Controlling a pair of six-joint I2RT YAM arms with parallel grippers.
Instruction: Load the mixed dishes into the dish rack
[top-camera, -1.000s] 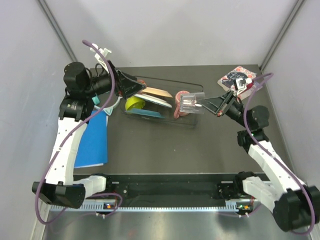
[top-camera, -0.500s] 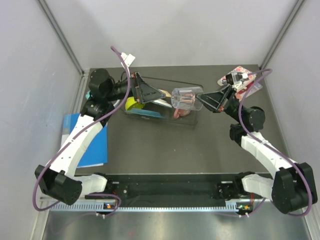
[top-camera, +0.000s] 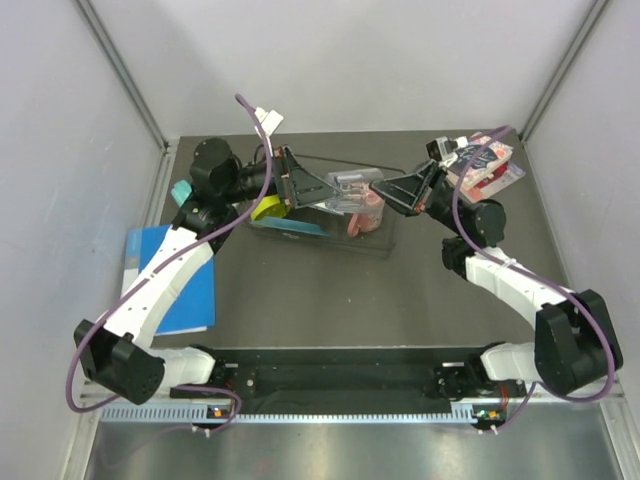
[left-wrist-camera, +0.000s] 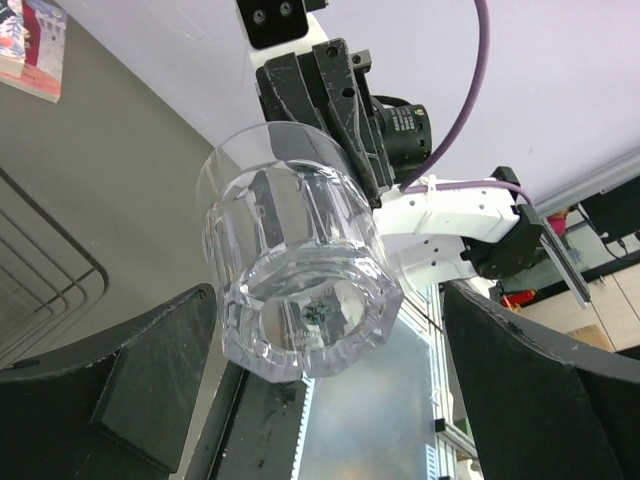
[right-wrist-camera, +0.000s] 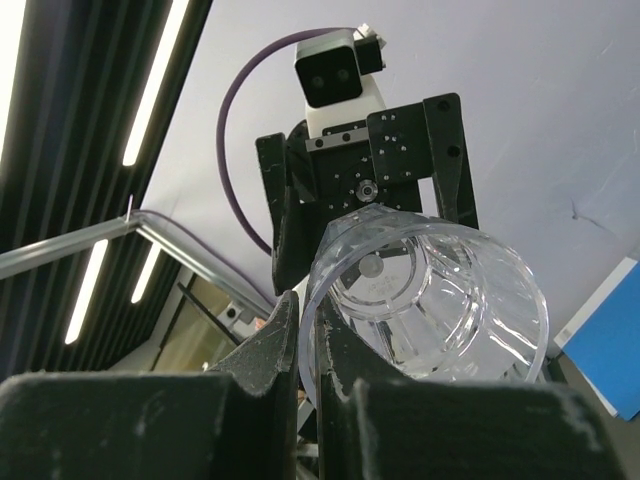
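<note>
My right gripper (right-wrist-camera: 307, 330) is shut on the rim of a clear faceted glass tumbler (right-wrist-camera: 430, 300), which it holds on its side above the dish rack (top-camera: 340, 160). In the top view the tumbler (top-camera: 355, 190) lies between my right gripper (top-camera: 398, 190) and my left gripper (top-camera: 308, 186). The left gripper (left-wrist-camera: 330, 300) is wide open, and the tumbler's base (left-wrist-camera: 300, 300) points in between its fingers without clear contact. In the rack sit a yellow-green bowl (top-camera: 265, 207), a pink mug (top-camera: 368, 217) and plates, one of them teal (top-camera: 295, 228).
A blue folder (top-camera: 175, 275) lies at the left of the table, with teal headphones (top-camera: 180, 190) behind it. Floral-covered books (top-camera: 487, 160) sit at the back right corner. Grey walls close in both sides and the back.
The right gripper has carried the tumbler left and up over the rack. The left arm has swung right, bringing its open fingers up to the tumbler's base.
</note>
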